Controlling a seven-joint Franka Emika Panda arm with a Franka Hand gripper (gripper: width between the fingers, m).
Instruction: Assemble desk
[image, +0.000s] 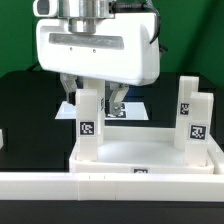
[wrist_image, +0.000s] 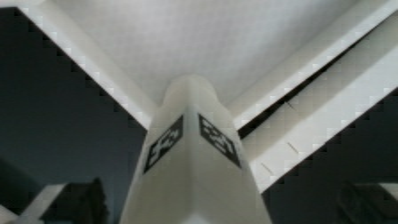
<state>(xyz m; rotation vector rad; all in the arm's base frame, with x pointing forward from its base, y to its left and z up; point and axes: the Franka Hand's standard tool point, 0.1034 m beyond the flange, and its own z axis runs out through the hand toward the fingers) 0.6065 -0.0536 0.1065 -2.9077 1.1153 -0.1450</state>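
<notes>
My gripper (image: 100, 98) stands open above an upright desk leg (image: 88, 118).

The leg stands in a corner of the white desk top (image: 150, 155), at the exterior view's left, between my spread fingers (wrist_image: 54, 205), not clamped. A second leg (image: 193, 118) stands at the right corner. Both carry black-and-white marker tags (image: 87, 128); no readable writing. The low white border wall (image: 60, 185) runs in front.

Background stuff: there was a low white border wall (image: 40, 183) running along the front, sitting on a black tabletop (image: 25, 105). Green backdrop (image: 195, 30) behind.
</notes>
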